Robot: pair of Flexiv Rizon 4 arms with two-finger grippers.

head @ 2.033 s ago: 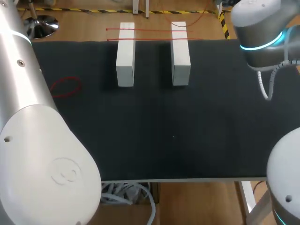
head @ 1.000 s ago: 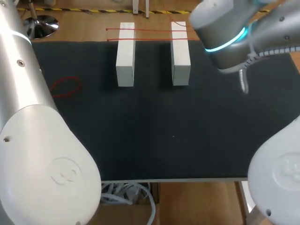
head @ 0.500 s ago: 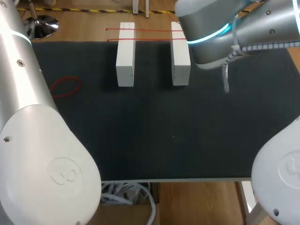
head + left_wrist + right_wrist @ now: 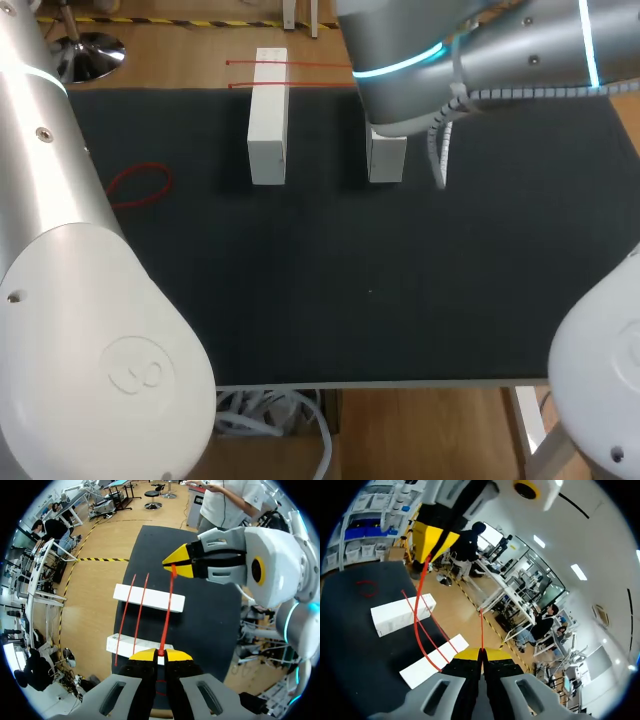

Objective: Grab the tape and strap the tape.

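One red tape (image 4: 167, 610) hangs in the air between my two grippers. In the left wrist view my left gripper (image 4: 159, 655) is shut on one end, and my right gripper (image 4: 175, 566) pinches the other end ahead of it. From the right wrist, my right gripper (image 4: 481, 652) is shut on the tape (image 4: 417, 620), which sags in a curve up to the left gripper (image 4: 432, 542). Below stand two white blocks (image 4: 268, 115) (image 4: 386, 158) with two red tapes (image 4: 300, 63) lying across them. My right arm (image 4: 430, 50) hides most of the right block.
A loose red tape loop (image 4: 140, 185) lies on the black mat (image 4: 350, 290) at the left. My left arm (image 4: 70, 300) fills the near left corner of the head view. The mat's far edge meets the wooden floor just short of the blocks' far ends.
My right arm has swung leftward from the right edge until it covers the right white block. The blocks, the laid tapes and the loop have stayed put.
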